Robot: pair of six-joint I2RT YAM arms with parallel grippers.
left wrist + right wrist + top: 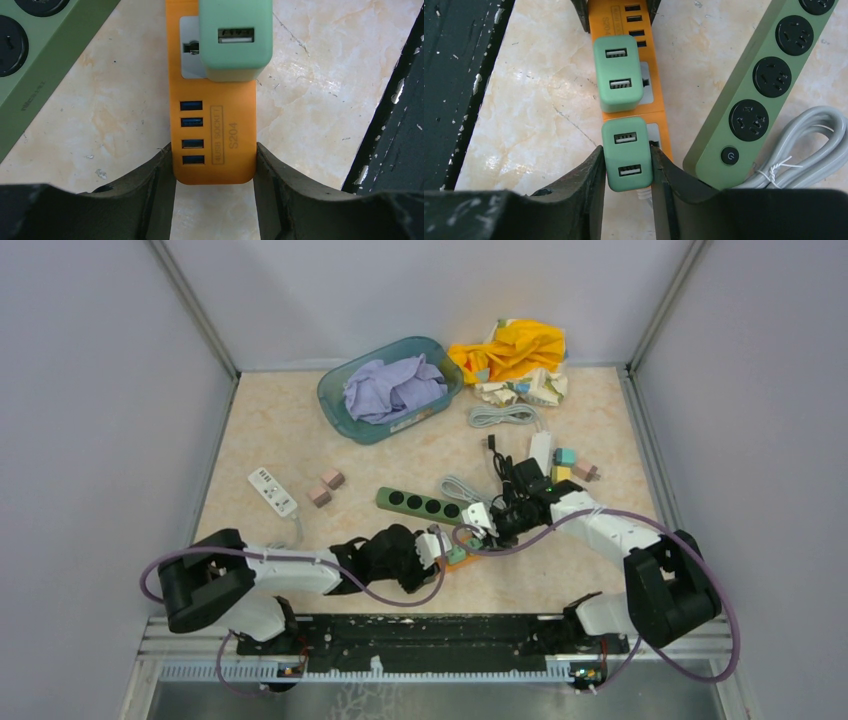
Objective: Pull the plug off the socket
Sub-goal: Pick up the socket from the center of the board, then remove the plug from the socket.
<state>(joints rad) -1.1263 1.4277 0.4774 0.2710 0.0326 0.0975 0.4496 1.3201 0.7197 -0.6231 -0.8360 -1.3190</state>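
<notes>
An orange socket strip with blue USB ports lies flat on the marble-patterned table. Two mint-green plugs sit in it. My left gripper is shut on the strip's USB end, a finger pressed against each long side. One green plug sits just beyond it. In the right wrist view, my right gripper is shut on the nearer green plug, its fingers flat against both sides. The second plug sits further along the strip. From above, both grippers meet over the strip.
A green power strip lies just beyond the orange one, with a coiled grey cable beside it. Further off are a white power strip, small blocks, a blue basin of purple cloth and a yellow cloth. A black rail lines the near edge.
</notes>
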